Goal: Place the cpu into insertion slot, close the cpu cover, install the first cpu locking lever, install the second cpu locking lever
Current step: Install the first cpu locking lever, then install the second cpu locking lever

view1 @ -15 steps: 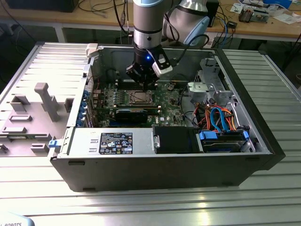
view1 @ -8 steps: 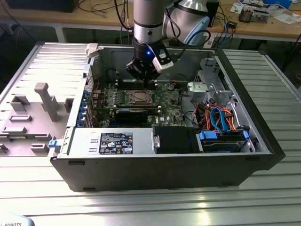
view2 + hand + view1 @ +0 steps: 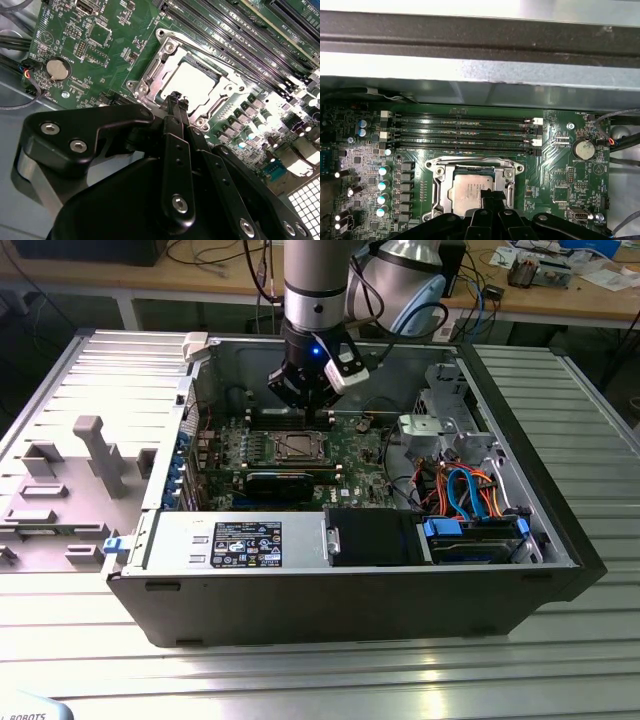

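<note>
The cpu lies flat in the insertion slot on the green motherboard, its dull silver top showing in both wrist views. The cpu cover is down around it as a silvery frame. My gripper is shut, its black fingers pressed together with nothing between them. The tips hang just over one edge of the socket. In the exterior view the gripper stands above the far side of the socket. I cannot tell how the locking levers stand.
The board sits inside an open grey computer case. Long black memory slots run beside the socket. A coin battery, capacitors, a power supply and drive cables surround it. The case wall is close behind.
</note>
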### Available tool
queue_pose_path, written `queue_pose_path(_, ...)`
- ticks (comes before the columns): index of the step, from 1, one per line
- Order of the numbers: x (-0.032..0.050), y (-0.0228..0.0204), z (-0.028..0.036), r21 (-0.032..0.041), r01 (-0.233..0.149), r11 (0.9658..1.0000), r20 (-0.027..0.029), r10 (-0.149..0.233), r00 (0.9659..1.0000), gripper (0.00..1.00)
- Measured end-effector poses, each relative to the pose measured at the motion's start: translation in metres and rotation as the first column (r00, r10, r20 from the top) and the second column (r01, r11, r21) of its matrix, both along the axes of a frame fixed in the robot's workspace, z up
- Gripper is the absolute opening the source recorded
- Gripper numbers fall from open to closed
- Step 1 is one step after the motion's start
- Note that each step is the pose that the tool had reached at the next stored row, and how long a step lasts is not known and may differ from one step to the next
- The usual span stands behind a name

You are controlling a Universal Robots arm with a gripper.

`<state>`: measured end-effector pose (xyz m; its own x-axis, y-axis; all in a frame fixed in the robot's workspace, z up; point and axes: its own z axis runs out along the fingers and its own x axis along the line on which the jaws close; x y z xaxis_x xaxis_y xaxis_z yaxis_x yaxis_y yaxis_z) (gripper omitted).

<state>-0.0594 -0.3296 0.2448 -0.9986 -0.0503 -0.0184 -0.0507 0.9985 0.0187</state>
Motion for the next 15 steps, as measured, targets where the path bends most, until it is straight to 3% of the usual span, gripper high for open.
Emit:
queue_pose_path(4,0.0,-0.0003,0.0,-0.0003,0.0,1.0,0.0,0.0,1.0,0.11)
queue_pose_path(15,0.0,-0.008,-0.0013,-0.0002,0.0,1.0,0.0001,0.0,1.0,0.11)
